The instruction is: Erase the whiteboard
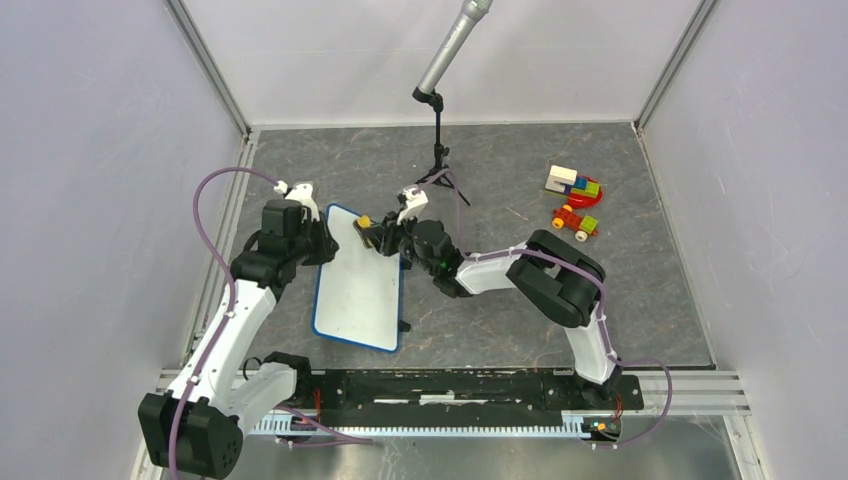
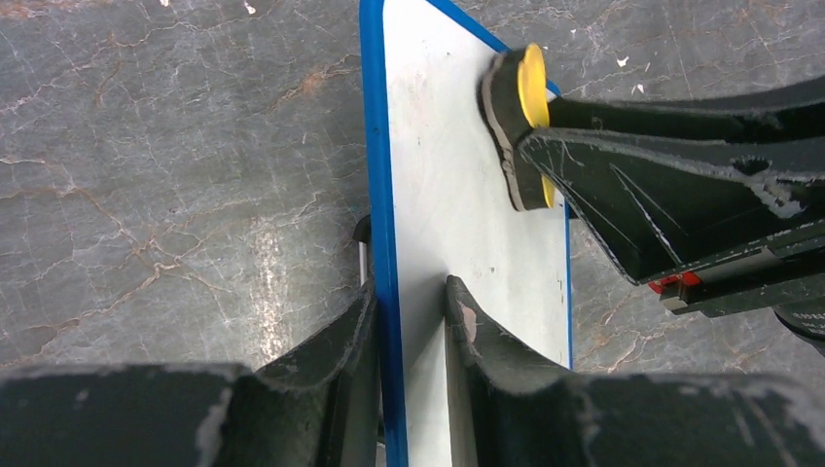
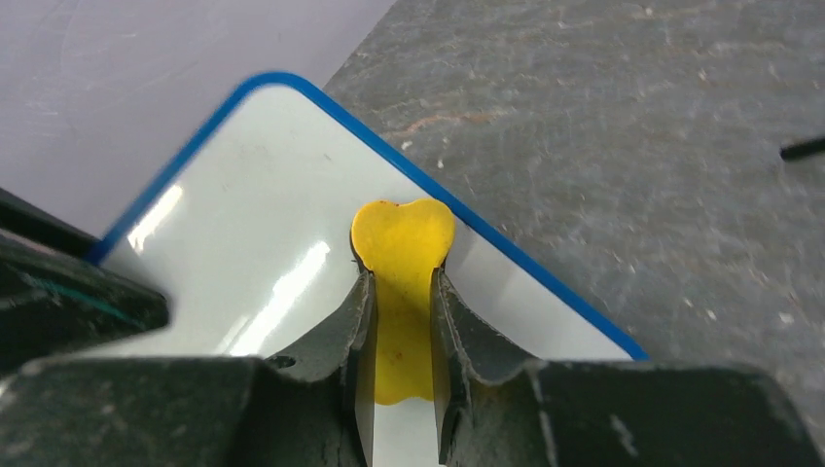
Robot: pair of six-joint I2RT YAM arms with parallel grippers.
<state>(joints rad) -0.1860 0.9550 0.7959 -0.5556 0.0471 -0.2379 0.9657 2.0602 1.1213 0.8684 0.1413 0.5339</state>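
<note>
The whiteboard (image 1: 358, 285) is held tilted up off the grey table, white with a blue rim and no writing that I can see. My left gripper (image 1: 325, 245) straddles its left rim near the far end. In the left wrist view the left gripper (image 2: 409, 292) has one finger outside the rim and one on the whiteboard (image 2: 467, 195). My right gripper (image 1: 372, 230) is shut on a yellow eraser (image 1: 365, 222) pressed on the board's far right corner. In the right wrist view the eraser (image 3: 402, 243) sits between the right gripper's (image 3: 401, 287) fingers over the whiteboard (image 3: 263, 195).
A microphone stand (image 1: 440, 150) rises just behind the board's far end. Coloured toy blocks (image 1: 573, 183) and a small toy car (image 1: 575, 221) lie at the far right. A black clip (image 1: 404, 325) sticks out from the board's right edge. Walls enclose the table.
</note>
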